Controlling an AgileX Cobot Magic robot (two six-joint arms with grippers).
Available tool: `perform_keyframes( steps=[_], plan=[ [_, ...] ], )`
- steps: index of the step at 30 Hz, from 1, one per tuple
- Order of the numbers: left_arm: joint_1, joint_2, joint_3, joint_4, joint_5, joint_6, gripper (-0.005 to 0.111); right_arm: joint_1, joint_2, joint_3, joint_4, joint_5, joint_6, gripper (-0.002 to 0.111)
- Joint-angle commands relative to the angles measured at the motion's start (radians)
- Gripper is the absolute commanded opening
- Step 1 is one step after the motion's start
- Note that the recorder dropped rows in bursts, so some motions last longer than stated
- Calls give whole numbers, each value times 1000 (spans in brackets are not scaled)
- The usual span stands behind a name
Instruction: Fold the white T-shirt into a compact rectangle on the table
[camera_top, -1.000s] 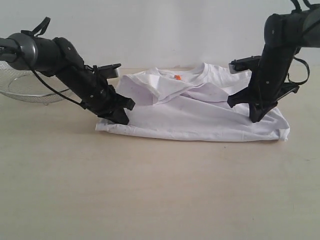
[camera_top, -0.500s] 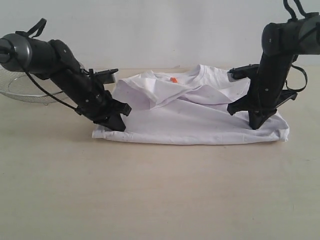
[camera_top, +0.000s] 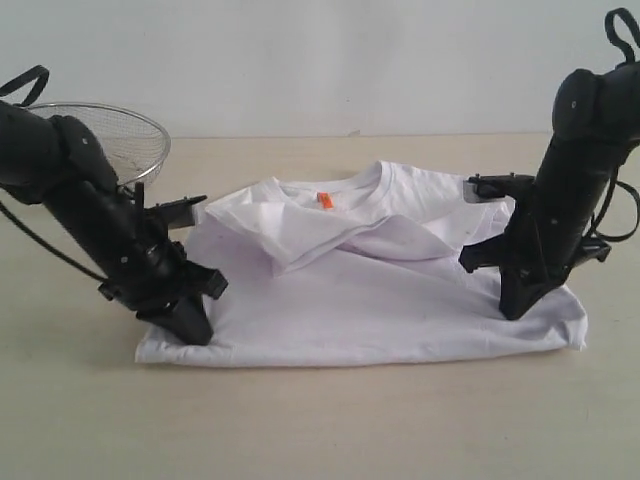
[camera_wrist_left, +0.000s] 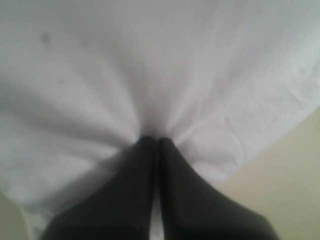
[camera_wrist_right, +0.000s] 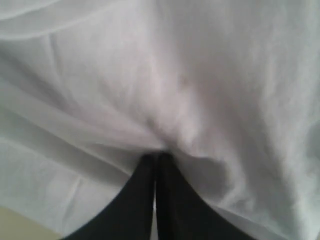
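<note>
table (camera_top: 320, 440): one white t-shirt (camera_top: 370, 300), two jaws pinching it

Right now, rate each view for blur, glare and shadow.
Exterior view: even soft light, no glare, shirt in focus, faint shadow on the table along its near hem. Left wrist view: blurred throughout, dark left end effector pinching cloth. Right wrist view: equally soft, right end effector dark, creases smeared.
</note>
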Motion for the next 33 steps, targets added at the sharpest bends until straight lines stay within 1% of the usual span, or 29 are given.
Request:
perform_keyframes(
  steps=[1, 3, 7, 9, 13, 16, 18, 22, 24, 26, 28, 30, 32, 33],
  plan=[
    [-1, -84, 129, 63, 61, -30, 5, 14, -22, 133, 9, 124, 12, 0],
    [-1, -122, 186, 53, 70, -30, 5, 18, -58, 167, 26, 140, 11, 0],
    [-1, -179, 276, 39, 38, -21, 5, 22, -120, 221, 27, 135, 8, 0],
    [-1, -206, 284, -3, 34, 1, 5, 24, -145, 230, 36, 126, -9, 0],
    [-1, -284, 276, -161, 31, 126, 5, 24, -207, 223, 74, 81, -36, 0],
    [-1, -334, 276, -239, 36, 193, 5, 24, -258, 223, 115, 79, -55, 0],
    [-1, -353, 276, -265, 32, 230, 5, 24, -283, 223, 138, 78, -63, 0],
    [-1, -350, 276, -269, -39, 275, 5, 24, -316, 223, 173, 64, -90, 0],
    [-1, -345, 274, -297, -36, 395, 5, 24, -323, 223, 185, 64, -95, 0],
    [-1, -345, 273, -360, -36, 536, 5, 24, -323, 223, 198, 59, -106, 0],
    [-1, -349, 268, -429, -36, 758, 5, 24, -323, 223, 216, 48, -134, 0],
    [-3, -356, 268, -470, -64, 950, 5, 24, -323, 223, 218, 40, -151, 0],
    [-3, -361, 268, -469, -100, 1061, 5, 24, -323, 223, 218, 31, -166, 0],
    [-3, -361, 268, -469, -123, 1078, 5, 24, -323, 223, 218, 24, -174, 0]
  ],
)
